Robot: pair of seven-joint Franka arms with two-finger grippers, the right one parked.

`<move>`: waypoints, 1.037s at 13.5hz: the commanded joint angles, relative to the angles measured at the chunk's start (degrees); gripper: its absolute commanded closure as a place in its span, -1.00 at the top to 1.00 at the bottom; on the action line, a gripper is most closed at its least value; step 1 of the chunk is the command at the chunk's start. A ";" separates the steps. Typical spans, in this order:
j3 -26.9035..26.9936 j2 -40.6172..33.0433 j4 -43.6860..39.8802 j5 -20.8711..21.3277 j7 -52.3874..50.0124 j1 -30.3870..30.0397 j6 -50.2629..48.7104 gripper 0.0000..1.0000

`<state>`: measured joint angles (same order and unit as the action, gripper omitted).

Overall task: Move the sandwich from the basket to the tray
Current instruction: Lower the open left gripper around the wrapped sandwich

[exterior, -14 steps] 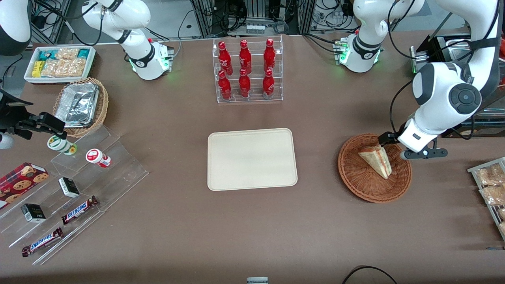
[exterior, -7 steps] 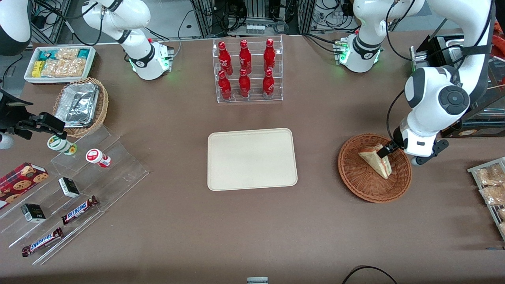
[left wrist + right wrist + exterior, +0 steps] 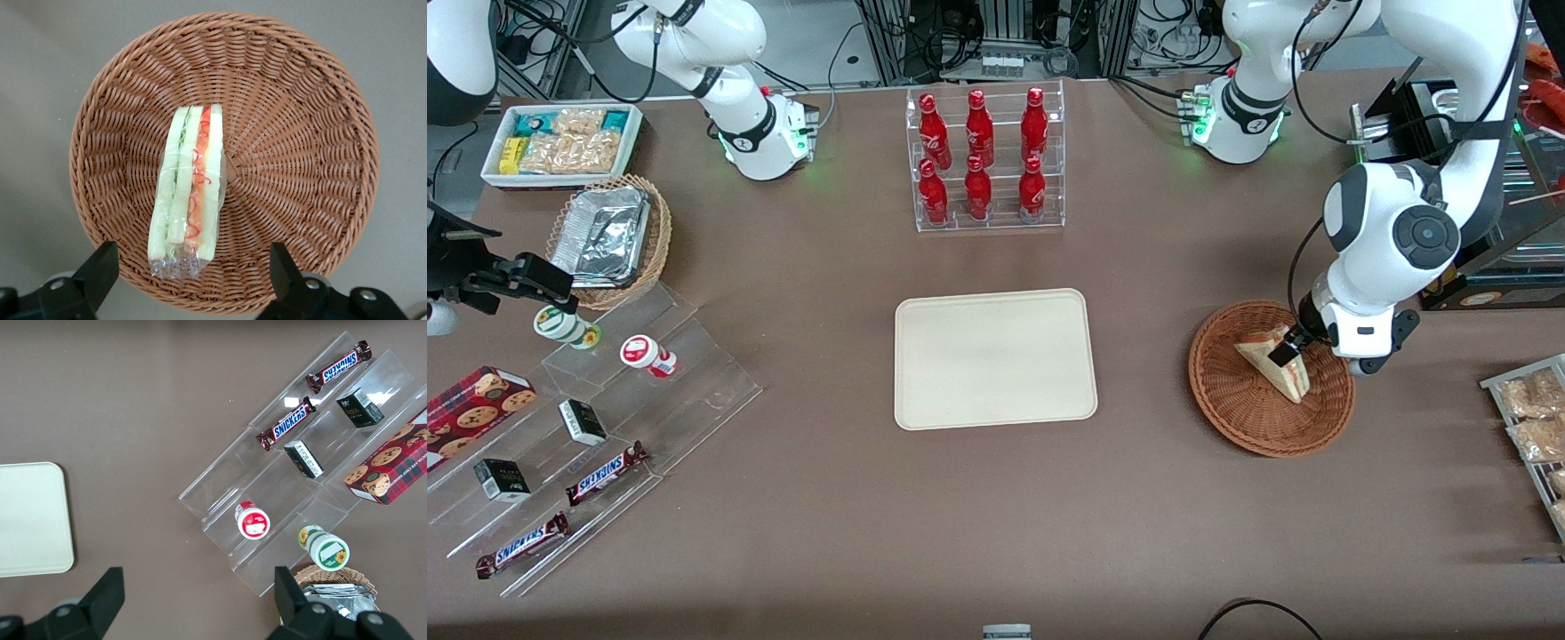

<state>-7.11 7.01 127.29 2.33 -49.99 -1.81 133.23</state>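
The sandwich (image 3: 1282,380) is a wrapped wedge lying in the round reddish-brown wicker basket (image 3: 1232,418) toward the working arm's end of the table. Its red and green layers show in the left wrist view, sandwich (image 3: 190,177) resting on the basket (image 3: 300,153) weave. My gripper (image 3: 1291,348) hovers well above the sandwich's thick end. It is open, gripper (image 3: 192,268) fingers wide apart on either side of the wrapped end, touching nothing. The cream tray (image 3: 996,358) lies flat mid-table with nothing on it, and its corner shows as tray (image 3: 30,520) in the right wrist view.
A clear rack of red bottles (image 3: 983,160) stands farther from the camera than the tray. A wire rack of snack packets (image 3: 1529,418) sits beside the basket at the table's edge. Clear steps with candy bars (image 3: 596,427), a tan foil basket (image 3: 609,238) and a white bin (image 3: 560,142) lie toward the parked arm's end.
The working arm's wrist turned above the sandwich, and the gripper came closer to it. The sandwich and basket have not moved.
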 commanded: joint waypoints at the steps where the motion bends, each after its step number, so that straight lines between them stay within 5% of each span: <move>1: 0.17 -0.68 1.56 0.66 -1.51 0.32 -0.25 1.00; 14: 0.35 4.23 3.32 0.22 -2.30 -0.30 6.69 1.00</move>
<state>-6.82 10.91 129.88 2.32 -50.86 -2.09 137.94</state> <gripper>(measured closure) 0.000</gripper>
